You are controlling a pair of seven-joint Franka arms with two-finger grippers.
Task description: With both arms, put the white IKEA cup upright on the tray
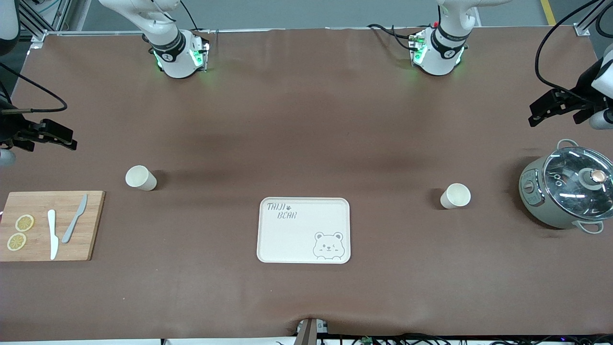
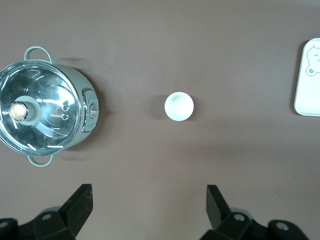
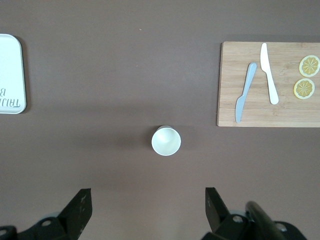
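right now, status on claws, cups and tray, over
Left claw open, right claw open, both high at table ends. Two cups upright on table, none held. Tray bare. Nothing in the way.

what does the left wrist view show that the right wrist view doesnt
Only the left wrist view shows the lidded pot, the cup toward the left arm's end of the table, the tray's bear-face corner, and the left gripper, open.

Only the right wrist view shows the wooden cutting board with two knives and lemon slices, the other cup, the tray's lettered end, and the right gripper, open.

Both show an edge of the tray and brown table.
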